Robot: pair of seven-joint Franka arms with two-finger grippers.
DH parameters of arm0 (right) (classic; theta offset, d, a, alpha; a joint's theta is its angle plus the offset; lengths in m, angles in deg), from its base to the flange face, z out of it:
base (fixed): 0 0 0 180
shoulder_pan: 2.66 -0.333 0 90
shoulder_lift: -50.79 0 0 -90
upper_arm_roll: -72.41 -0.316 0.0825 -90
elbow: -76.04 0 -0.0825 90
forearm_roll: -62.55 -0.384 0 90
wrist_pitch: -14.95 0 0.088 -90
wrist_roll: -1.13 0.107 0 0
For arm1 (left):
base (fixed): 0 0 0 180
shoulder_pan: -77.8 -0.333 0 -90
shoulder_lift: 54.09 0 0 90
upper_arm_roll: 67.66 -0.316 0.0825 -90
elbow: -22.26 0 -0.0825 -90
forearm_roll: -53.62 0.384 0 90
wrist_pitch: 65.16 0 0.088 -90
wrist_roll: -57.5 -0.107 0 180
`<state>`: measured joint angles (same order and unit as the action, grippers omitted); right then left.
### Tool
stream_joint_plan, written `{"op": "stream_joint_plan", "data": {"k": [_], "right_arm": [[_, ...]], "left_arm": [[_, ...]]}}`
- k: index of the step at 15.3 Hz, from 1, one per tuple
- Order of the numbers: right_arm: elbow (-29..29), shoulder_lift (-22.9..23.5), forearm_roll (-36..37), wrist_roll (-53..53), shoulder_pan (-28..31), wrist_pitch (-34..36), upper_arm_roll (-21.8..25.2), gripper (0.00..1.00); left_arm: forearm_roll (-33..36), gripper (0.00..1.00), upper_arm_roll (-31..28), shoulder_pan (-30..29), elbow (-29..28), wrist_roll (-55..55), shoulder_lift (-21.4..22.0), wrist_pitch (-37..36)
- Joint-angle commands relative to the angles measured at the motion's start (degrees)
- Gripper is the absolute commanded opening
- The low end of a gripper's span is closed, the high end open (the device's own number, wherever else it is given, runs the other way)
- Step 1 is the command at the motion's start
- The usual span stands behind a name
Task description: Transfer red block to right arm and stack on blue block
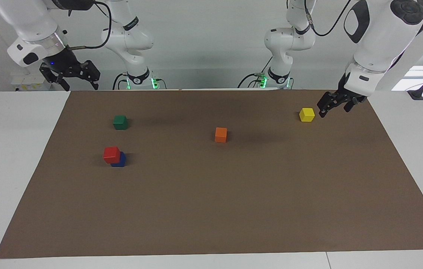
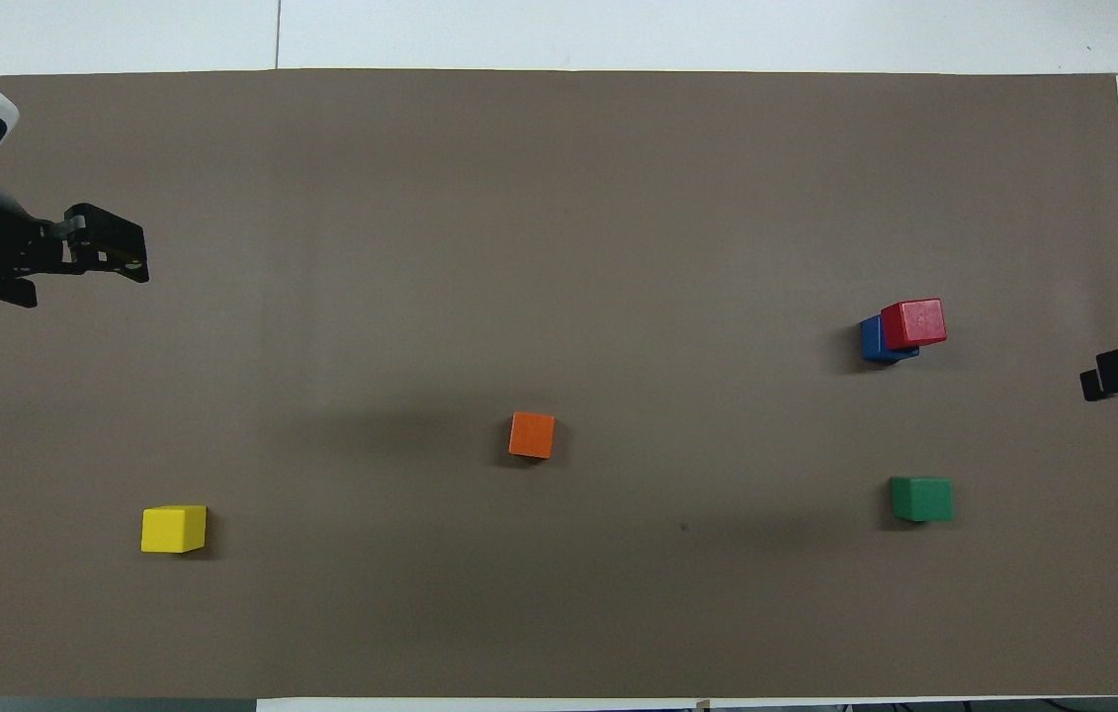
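The red block (image 1: pixel 111 154) sits on top of the blue block (image 1: pixel 119 160), shifted a little off centre so part of the blue one shows; the stack also shows in the overhead view, red (image 2: pixel 913 322) on blue (image 2: pixel 875 341). It stands toward the right arm's end of the mat. My right gripper (image 1: pixel 80 86), with its blue light, is open and empty, raised over the mat's edge by its base; its tip shows in the overhead view (image 2: pixel 1102 376). My left gripper (image 1: pixel 334 111) is open and empty, raised well above the table, away from the yellow block (image 1: pixel 307 114).
A dark green block (image 1: pixel 120 122) lies nearer to the robots than the stack. An orange block (image 1: pixel 221 135) stands mid-mat. The yellow block (image 2: pixel 173 528) lies toward the left arm's end. The brown mat (image 1: pixel 233 209) covers most of the white table.
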<state>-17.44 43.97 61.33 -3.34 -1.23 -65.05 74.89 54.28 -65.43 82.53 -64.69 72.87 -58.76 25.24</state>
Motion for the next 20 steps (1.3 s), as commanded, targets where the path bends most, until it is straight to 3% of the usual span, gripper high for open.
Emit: {"op": "stream_joint_plan", "data": {"k": [1, 8, 12, 20], "right_arm": [[0.1, 0.4, 0.3, -5.8, 2.7, -2.4, -1.1, 1.0], [3.7, 6.4, 1.0, -2.7, 2.4, -4.0, -1.1, 1.0], [4.4, 5.9, 4.6, -1.8, 3.1, -5.0, -3.0, 1.0], [5.4, 5.7, 4.4, -1.2, 2.9, -4.3, -2.8, 1.0]], "left_arm": [[-1.0, 1.0, 0.2, -0.6, -1.9, 0.3, 1.7, 0.3], [-1.1, 1.0, 0.2, -0.6, -1.9, 0.4, 1.7, 0.2], [-1.0, 1.0, 0.2, -0.6, -1.9, 0.4, 1.7, 0.3], [-1.0, 1.0, 0.2, -0.6, -1.9, 0.4, 1.8, 0.3]]}}
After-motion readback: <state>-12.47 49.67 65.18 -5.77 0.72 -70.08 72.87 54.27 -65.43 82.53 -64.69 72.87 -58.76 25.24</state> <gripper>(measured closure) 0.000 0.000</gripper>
